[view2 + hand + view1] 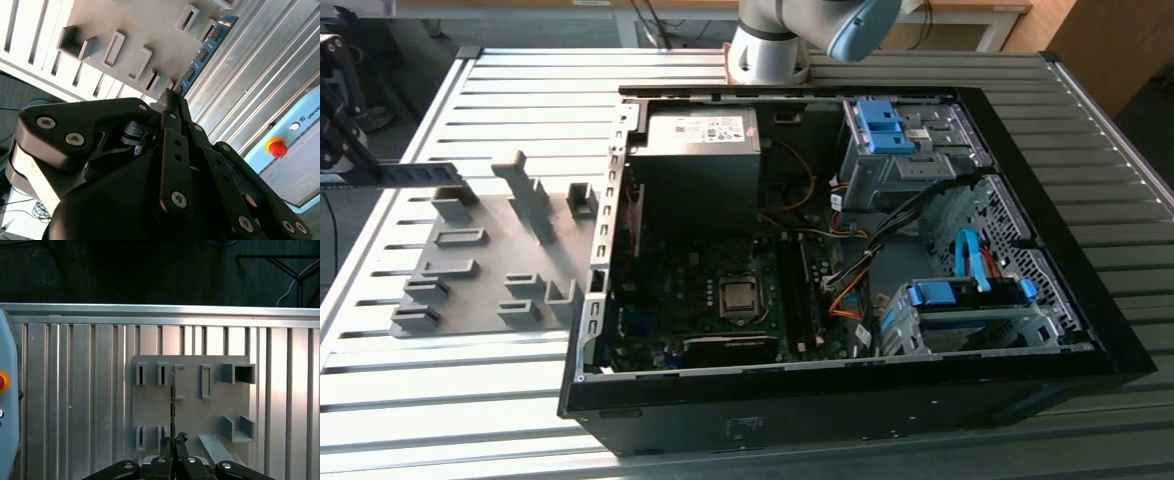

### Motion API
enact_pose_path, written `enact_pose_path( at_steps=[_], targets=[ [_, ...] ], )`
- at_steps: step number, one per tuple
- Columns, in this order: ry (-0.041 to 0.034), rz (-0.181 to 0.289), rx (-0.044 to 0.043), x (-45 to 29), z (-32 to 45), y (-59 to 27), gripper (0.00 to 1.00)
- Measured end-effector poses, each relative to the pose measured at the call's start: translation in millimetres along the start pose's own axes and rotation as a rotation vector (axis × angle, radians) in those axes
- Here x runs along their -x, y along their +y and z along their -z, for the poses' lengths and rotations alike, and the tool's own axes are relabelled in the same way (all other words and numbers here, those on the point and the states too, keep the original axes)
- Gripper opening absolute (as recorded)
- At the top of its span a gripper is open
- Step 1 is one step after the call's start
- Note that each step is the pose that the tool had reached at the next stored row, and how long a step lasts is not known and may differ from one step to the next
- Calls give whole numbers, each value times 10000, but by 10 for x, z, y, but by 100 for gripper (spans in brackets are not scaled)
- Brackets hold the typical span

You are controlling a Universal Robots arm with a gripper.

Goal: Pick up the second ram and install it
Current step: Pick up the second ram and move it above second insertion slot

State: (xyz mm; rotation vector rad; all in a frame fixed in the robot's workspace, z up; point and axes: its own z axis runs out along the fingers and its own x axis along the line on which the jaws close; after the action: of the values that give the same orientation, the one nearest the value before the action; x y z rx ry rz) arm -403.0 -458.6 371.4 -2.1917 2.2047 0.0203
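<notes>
— Which step was in hand, going by the exterior view?
— The pick-up looked done and the install not yet begun. The tool hung at the exterior view's far left, over the counter. The second ram stuck out level from it, near the grey fixture plate and, as far as I could judge, clear of its slots. The open computer case lay well apart, toward the exterior view's right.
— And the grip?
— In the second wrist view the tool was closed, pinching one end of the second ram. The rest of it ran out free beside the fixture plate.
— The first wrist view?
— There the second ram was edge-on, a thin line running from the tool across the fixture plate.
— What did installing call for?
— As I judged it, a hold by one end meant the stick had to be kept square and lined up with a slot on the motherboard.
— The arm's pose?
— The arm reached in from the exterior view's far left edge, its base out of sight. Its links ran out of the picture.
</notes>
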Motion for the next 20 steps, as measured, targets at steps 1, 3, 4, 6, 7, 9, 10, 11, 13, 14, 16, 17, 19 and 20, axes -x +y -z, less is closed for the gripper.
enact_pose_path(
  at_steps=[1, 3, 4, 6, 7, 9, 10, 11, 13, 14, 16, 17, 19, 20],
  targets=[
    [0, 0, 0, 1, 16, 0, 14],
    [-1, 0, -1, 2, 50, -1, 14],
    [-1, 0, -1, 2, 66, -1, 14],
    [-1, 0, 0, 3, 96, -1, 14],
    [0, 0, -1, 4, 111, -1, 14],
    [0, 0, 0, 5, 144, -2, 14],
    [-1, 0, -1, 5, 161, -2, 14],
    [-1, 0, 0, 6, 179, -3, 14],
    [0, 0, 0, 7, 215, -3, 14],
    [0, 0, 0, 8, 233, -3, 14],
    [-1, 0, 0, 9, 266, -4, 14],
    [-1, 0, -1, 9, 280, -4, 14],
    [0, 0, -1, 10, 308, -4, 14],
    [-1, 0, -1, 10, 324, -4, 14]
  ],
)
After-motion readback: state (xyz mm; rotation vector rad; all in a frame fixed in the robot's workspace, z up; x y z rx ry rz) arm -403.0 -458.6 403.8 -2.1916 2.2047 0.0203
